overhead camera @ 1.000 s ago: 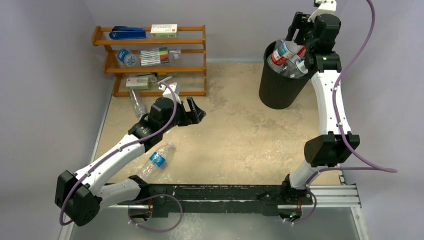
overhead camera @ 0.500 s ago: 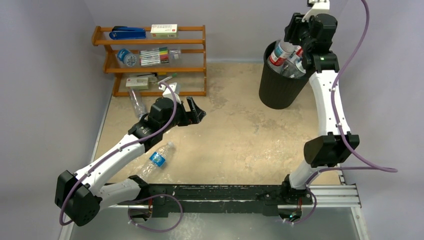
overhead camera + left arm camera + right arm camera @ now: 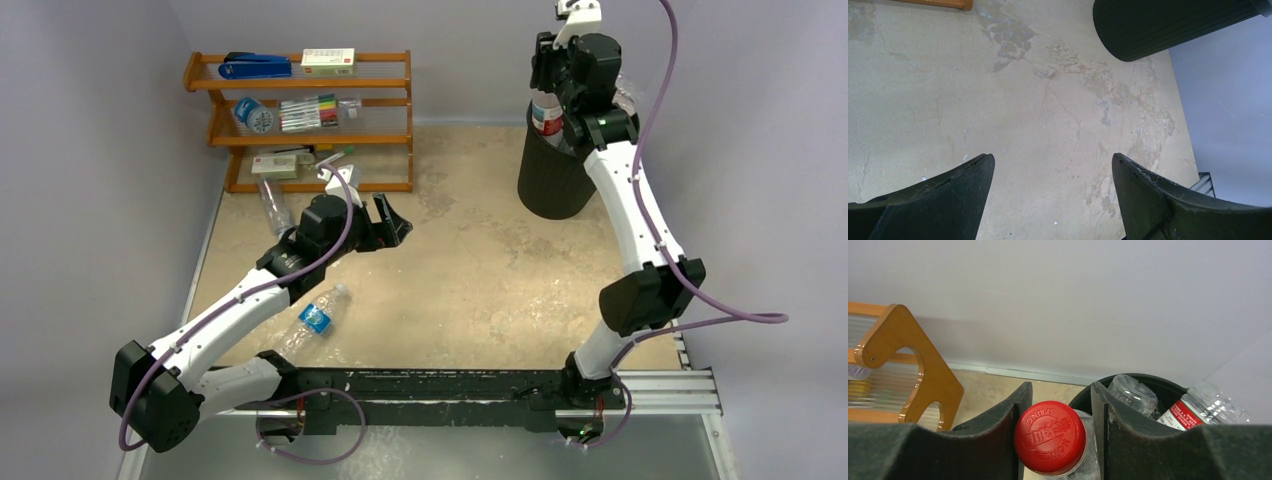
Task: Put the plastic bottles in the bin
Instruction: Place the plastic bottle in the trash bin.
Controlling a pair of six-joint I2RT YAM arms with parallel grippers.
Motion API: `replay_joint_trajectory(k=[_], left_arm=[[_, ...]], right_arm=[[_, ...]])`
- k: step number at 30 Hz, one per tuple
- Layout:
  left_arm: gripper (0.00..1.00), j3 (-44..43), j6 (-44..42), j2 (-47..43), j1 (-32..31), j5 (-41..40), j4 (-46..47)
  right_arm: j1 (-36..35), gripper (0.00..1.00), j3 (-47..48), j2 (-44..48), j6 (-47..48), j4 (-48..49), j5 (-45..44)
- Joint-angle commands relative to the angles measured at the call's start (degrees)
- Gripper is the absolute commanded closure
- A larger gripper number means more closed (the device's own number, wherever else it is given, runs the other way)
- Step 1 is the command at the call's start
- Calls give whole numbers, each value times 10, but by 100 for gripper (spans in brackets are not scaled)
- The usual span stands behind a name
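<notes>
You get one readable word: "SPRING", embossed on the red cap (image 3: 1050, 437) of the clear bottle (image 3: 1089, 462). Other cap lettering and the print on the red-labelled bottle (image 3: 1182, 415) are too blurred to read.

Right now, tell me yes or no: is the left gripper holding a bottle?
No, the left gripper stands open in its wrist view, with only bare table showing in the gap.

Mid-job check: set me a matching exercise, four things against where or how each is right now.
1 left gripper
2 right gripper
3 blue-labelled bottle
4 blue stapler

A top shelf of the rack
B lying on the table
C open, empty
D shut on the red-capped bottle

Pairs: 1-C, 2-D, 3-B, 4-A
</notes>
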State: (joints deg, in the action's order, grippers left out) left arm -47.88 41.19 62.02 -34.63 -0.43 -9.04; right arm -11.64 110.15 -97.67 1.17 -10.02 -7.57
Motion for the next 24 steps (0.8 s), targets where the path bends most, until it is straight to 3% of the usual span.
replay_joint_trajectory(k=[1, 8, 15, 24], left_arm=[[13, 4, -1, 1, 0, 3, 31], [13, 3, -1, 5, 0, 4, 33], [13, 6, 0, 0, 0, 5, 33], [13, 9, 2, -10, 0, 5, 32]], right_arm=[[5, 55, -61, -4, -39, -48, -23], [18, 44, -75, 12, -56, -49, -7], [60, 52, -62, -3, -83, -86, 13], [77, 54, -77, -45, -101, -111, 5]])
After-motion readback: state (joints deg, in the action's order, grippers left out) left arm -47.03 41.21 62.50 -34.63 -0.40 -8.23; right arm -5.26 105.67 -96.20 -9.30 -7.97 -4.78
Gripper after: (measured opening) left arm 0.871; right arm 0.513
